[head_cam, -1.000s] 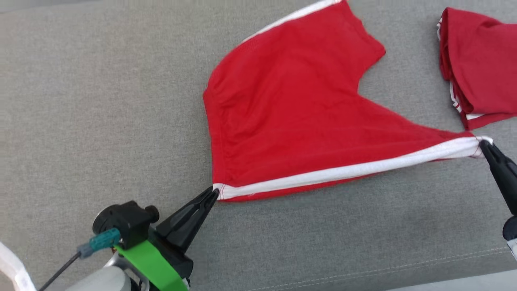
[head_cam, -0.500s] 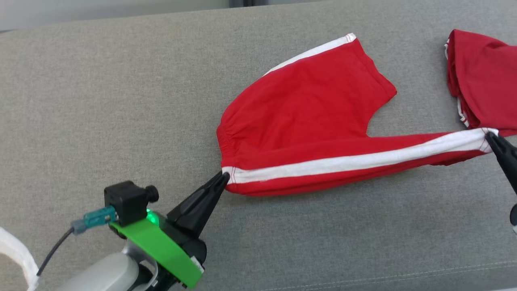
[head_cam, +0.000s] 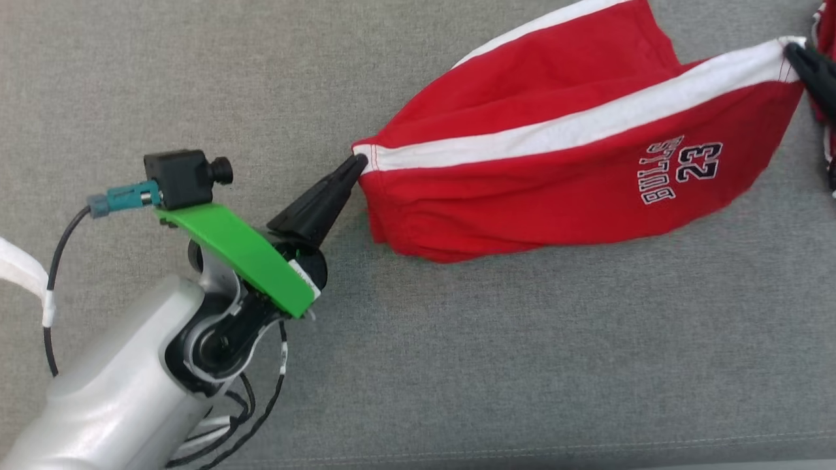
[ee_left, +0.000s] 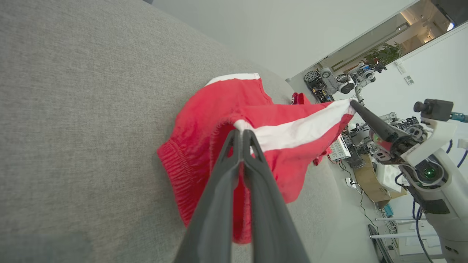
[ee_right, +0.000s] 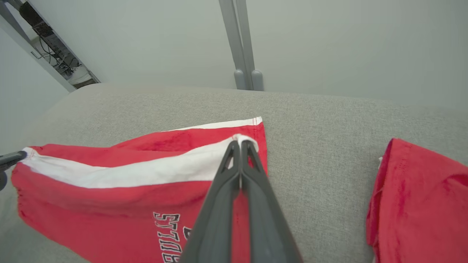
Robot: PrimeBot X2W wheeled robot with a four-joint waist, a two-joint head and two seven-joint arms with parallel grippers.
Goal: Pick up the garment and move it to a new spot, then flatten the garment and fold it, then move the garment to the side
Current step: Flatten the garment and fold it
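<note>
Both the left hand [head_cam: 358, 162] and right hand [head_cam: 791, 49], pinching the shorts [head_cam: 555, 189], have turned them, revealing the print [head_cam: 679, 168].

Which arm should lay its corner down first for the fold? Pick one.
Right, probably: the right gripper, shut on the shorts at the stripe's leg end, sits close to the far leg hem. The left gripper pinches the waistband end, fabric sagging below.

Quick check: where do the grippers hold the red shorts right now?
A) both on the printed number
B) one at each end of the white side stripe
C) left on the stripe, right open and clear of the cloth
B: the left gripper is shut on one end of the white stripe of the shorts, and the right gripper is shut on the other end.
</note>
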